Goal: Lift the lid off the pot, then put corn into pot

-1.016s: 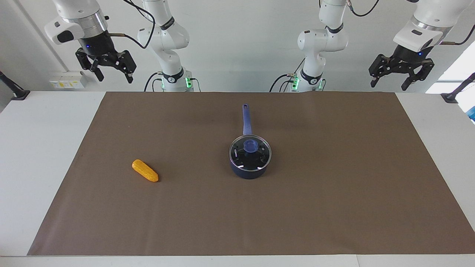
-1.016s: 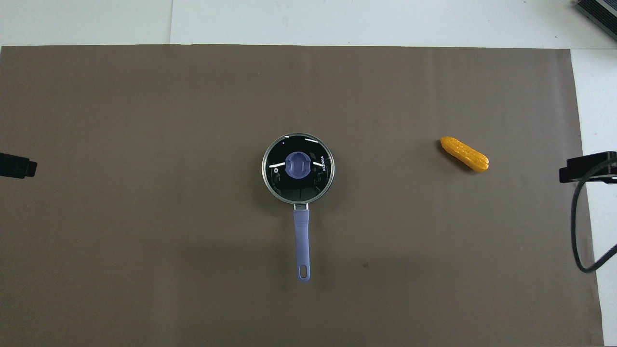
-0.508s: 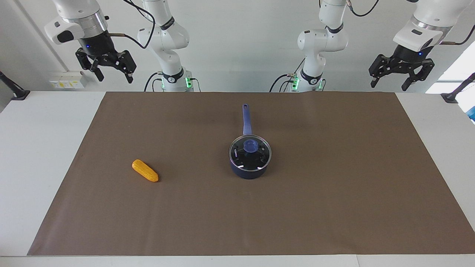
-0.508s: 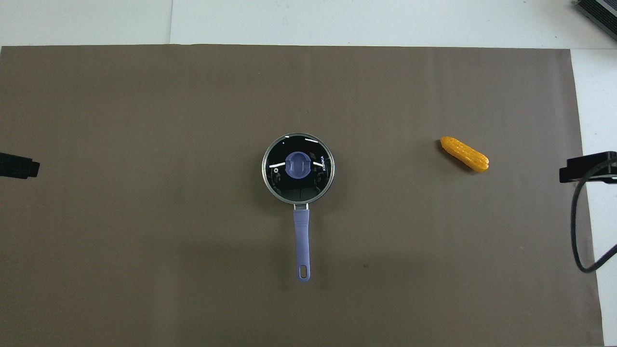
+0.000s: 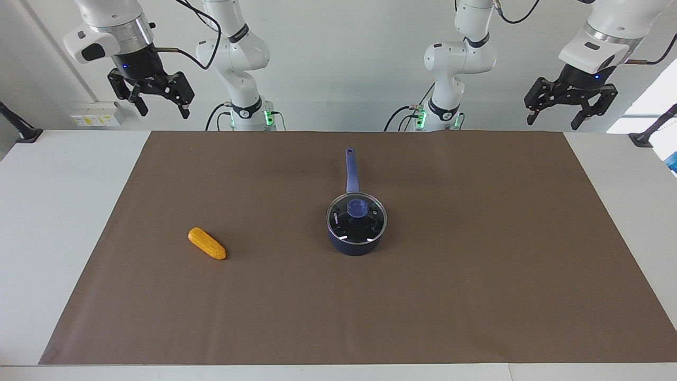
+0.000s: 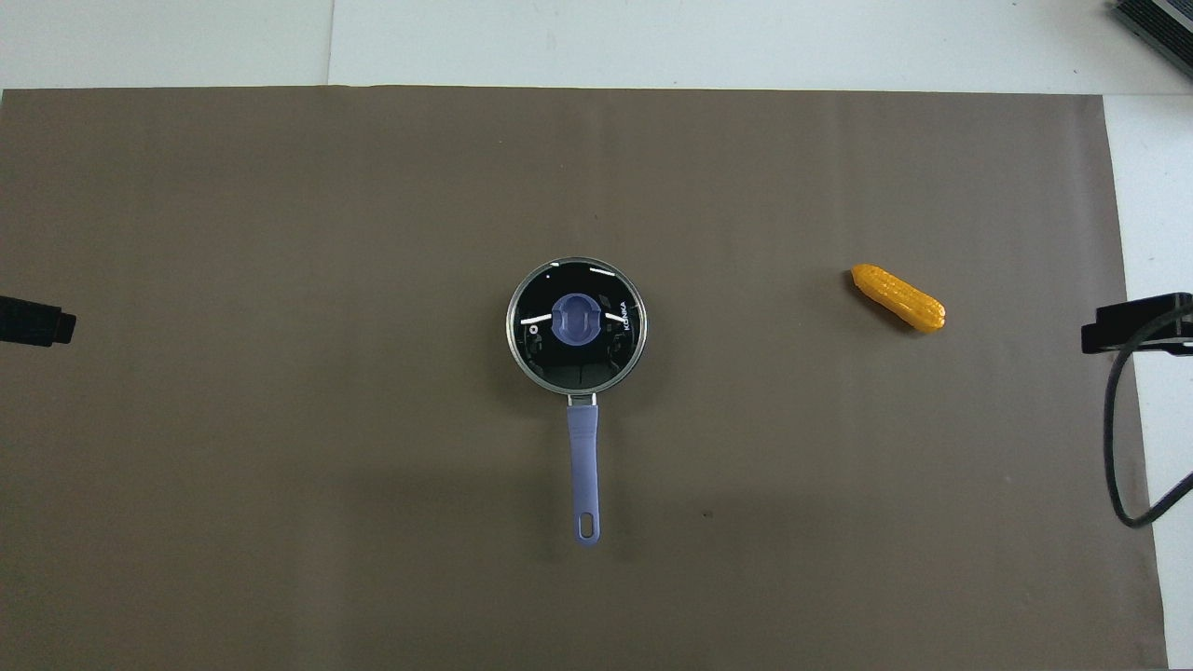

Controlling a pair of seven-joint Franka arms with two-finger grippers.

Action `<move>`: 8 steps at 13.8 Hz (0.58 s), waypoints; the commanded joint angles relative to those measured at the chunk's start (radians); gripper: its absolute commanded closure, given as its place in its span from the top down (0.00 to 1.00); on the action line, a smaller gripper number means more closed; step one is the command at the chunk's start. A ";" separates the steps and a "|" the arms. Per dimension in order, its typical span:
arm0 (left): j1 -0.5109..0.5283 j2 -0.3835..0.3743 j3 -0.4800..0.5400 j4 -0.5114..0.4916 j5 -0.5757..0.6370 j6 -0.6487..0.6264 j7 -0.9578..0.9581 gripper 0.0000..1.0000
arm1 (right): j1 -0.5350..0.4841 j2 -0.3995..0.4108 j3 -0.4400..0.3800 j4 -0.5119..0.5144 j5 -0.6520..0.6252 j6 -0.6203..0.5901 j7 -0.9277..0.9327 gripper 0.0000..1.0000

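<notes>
Sitting mid-mat, the navy pot (image 5: 353, 241) wears its glass lid (image 5: 370, 221); the corn (image 5: 207, 243) lies toward the right arm's end. Left gripper (image 5: 567, 110) and right gripper (image 5: 158, 103) hang spread, empty.

A large brown rectangular paper mat (image 5: 476, 296) is spread over most of the white tabletop (image 5: 53, 211). A small white wall socket box with yellow labels (image 5: 96, 114) is seen at about 10 o'clock in the facing view. A dark ribbed device corner (image 6: 1160, 23) is seen at about 2 o'clock in the overhead view.
</notes>
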 commanded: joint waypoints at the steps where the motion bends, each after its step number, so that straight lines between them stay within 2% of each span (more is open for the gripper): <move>1: 0.009 -0.022 -0.002 -0.026 -0.008 0.001 -0.007 1.00 | -0.011 -0.012 0.004 -0.004 0.010 -0.005 -0.024 1.00; 8: -0.003 -0.025 -0.005 -0.033 -0.008 0.010 -0.007 1.00 | -0.011 -0.012 0.004 -0.004 0.010 -0.005 -0.024 1.00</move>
